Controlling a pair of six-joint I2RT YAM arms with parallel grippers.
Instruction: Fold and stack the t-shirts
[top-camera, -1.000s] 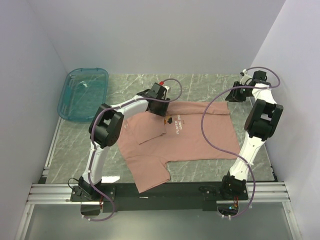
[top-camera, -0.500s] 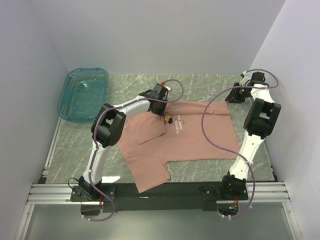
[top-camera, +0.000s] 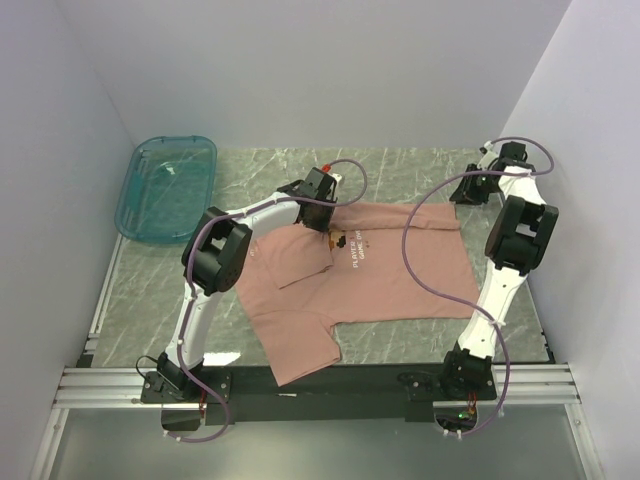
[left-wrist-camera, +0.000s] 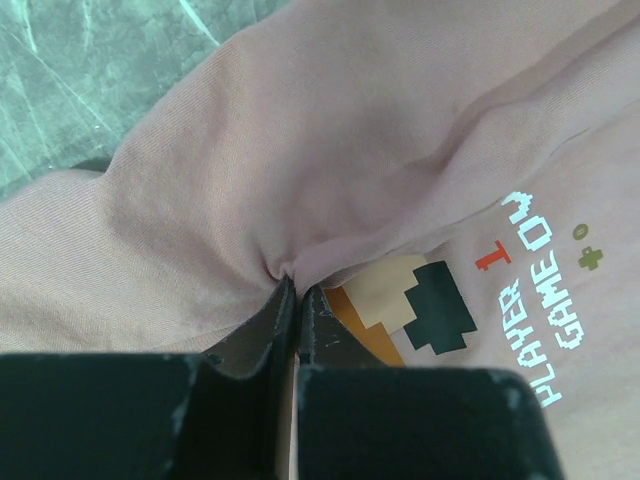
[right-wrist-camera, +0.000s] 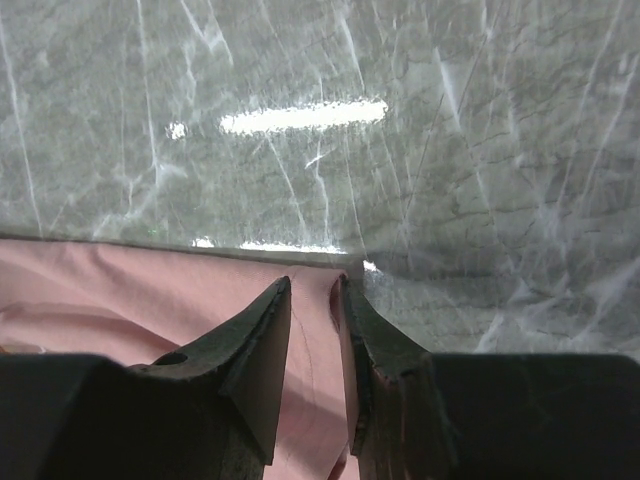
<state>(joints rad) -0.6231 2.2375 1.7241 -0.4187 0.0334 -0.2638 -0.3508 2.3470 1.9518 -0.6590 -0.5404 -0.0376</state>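
shirt (top-camera: 380, 275) lies mostly flat, unfolded, unstacked; left jaws clenched on a chest pinch; its corner sits between right jaws, grip unclear.

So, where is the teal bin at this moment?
In the top view the teal bin sits at the far left corner of the table, apart from the pink t-shirt.
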